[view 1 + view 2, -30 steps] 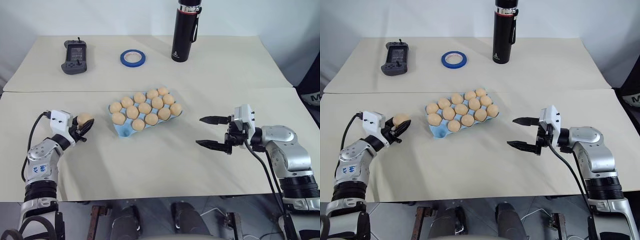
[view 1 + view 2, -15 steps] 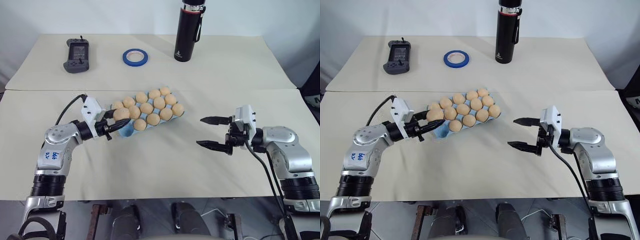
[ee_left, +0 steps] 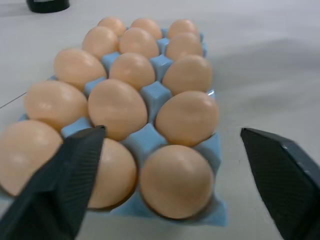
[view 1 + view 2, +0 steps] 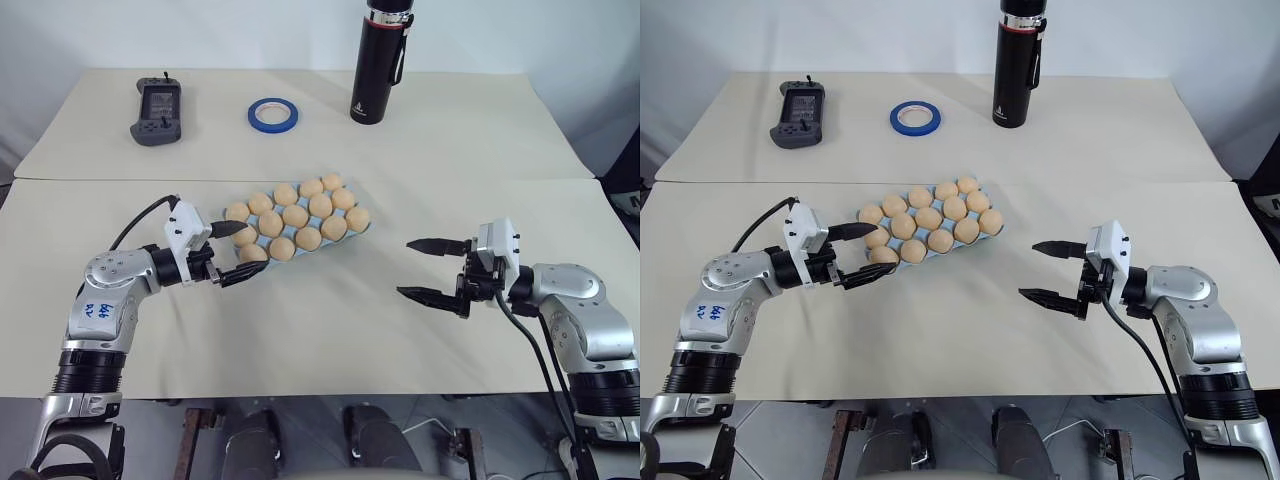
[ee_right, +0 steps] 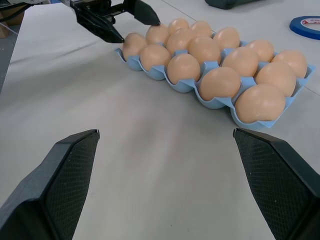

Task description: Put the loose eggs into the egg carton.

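Since a second ago, the left gripper (image 4: 238, 251) has carried its egg to the egg carton (image 4: 355, 232) and let go, jaws now spread at the near corner. Eggs (image 4: 295, 214) fill every pocket at mid-table. Off to the right, the right gripper (image 4: 428, 269) hangs open and empty.

cream table (image 4: 300, 340) against a pale wall (image 4: 200, 30).

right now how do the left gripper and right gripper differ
The left gripper sits at the near end of the egg carton, its fingers either side of the corner egg; the right gripper hangs over bare table, well apart from the carton. The left points toward the carton from the left side; the right points at it from the right. Both are open and hold nothing.
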You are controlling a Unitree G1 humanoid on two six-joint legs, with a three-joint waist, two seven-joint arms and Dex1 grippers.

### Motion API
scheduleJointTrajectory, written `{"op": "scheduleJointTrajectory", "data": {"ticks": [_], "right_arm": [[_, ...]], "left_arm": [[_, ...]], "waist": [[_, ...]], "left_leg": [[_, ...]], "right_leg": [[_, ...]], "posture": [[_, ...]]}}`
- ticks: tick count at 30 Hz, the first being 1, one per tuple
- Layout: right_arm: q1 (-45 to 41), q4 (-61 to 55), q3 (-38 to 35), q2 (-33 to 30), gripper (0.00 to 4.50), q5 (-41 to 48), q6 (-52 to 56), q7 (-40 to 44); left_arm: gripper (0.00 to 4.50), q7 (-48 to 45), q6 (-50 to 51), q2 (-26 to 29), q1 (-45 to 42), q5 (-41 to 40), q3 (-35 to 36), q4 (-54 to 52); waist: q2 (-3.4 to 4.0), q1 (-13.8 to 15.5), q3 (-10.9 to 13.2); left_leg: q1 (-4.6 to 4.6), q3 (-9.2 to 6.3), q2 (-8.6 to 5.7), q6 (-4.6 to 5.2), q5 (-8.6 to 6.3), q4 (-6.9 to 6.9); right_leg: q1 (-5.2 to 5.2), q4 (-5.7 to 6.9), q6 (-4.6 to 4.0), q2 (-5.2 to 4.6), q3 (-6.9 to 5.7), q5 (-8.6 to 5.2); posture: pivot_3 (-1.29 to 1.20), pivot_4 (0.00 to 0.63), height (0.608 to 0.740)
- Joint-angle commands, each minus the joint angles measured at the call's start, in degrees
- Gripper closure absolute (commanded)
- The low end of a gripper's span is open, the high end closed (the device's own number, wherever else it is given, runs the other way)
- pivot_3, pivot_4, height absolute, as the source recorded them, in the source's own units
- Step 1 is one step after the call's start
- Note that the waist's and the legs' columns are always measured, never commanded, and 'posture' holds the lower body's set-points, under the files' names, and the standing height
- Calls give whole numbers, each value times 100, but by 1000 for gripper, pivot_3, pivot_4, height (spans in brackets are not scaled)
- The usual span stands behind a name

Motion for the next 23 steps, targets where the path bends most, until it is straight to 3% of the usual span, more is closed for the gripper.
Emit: {"op": "scheduleJointTrajectory", "data": {"ticks": [1, 5, 11, 16, 23], "right_arm": [[-50, -144, -138, -86, 0, 97, -46, -8], [-151, -49, -113, -76, 0, 75, -73, 17], [-325, 173, -26, -61, 0, 25, -157, 154], [-617, 458, 174, 26, 0, -58, -270, 373], [-857, 728, 332, 124, 0, -135, -371, 508]], "left_arm": [[39, 130, 41, -43, -232, -255, 299, -171], [39, 469, 0, -69, -253, -419, 675, -403], [39, 400, 1354, 329, 447, -1359, 1277, -1223], [39, -63, 1225, 722, 1524, -1421, 1613, -1719], [39, -22, 1052, 898, 1911, -1344, 1957, -1697]], "waist": [[0, 3, 0], [0, -18, 0], [0, -35, 0], [1, -79, 0], [-1, -92, 1]], "left_leg": [[0, 0, 0, 0, 0, 1], [0, 0, 1, 0, 0, 3], [2, 1, 2, 0, -1, 2], [4, 2, 5, -3, -3, 0], [4, -6, -6, 3, -7, -6]], "right_leg": [[0, 0, 0, 0, 0, 0], [0, 1, 0, 0, 2, 0], [-2, 3, 2, 2, 9, 1], [-4, 2, 1, 4, 10, 0], [2, -4, -9, -20, -4, -4]], "posture": [[0, 150, 740], [0, 150, 740], [0, 150, 740], [0, 150, 740], [0, 150, 740]]}}
